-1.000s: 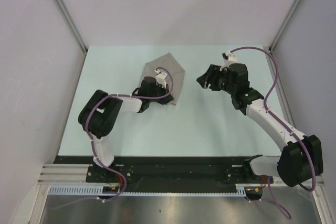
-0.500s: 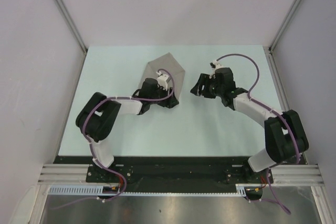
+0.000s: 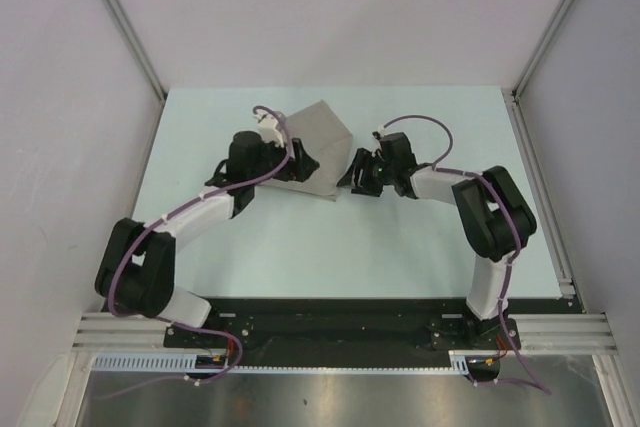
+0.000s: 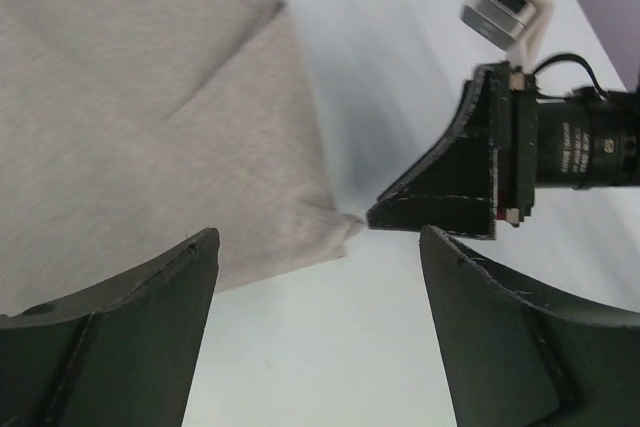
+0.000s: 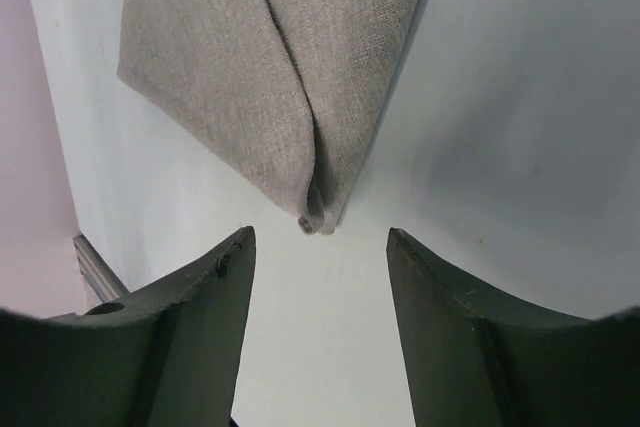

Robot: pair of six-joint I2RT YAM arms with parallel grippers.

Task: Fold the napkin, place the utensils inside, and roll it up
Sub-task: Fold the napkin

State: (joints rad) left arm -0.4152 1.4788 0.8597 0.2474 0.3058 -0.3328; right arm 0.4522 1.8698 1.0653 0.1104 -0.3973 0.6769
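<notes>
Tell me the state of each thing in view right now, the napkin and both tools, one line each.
napkin: folded over in overlapping layers, lying flat on the table, not rolled.
left tool: open, empty, raised well above the napkin.
right tool: open, empty, aimed at the napkin's folded corner, not gripping it.

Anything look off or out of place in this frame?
The napkin is folded into a lopsided shape. Its layers do not line up, and the corner just ahead of the right gripper curls open. No utensil shows in any view, so it may be hidden or out of frame.
</notes>
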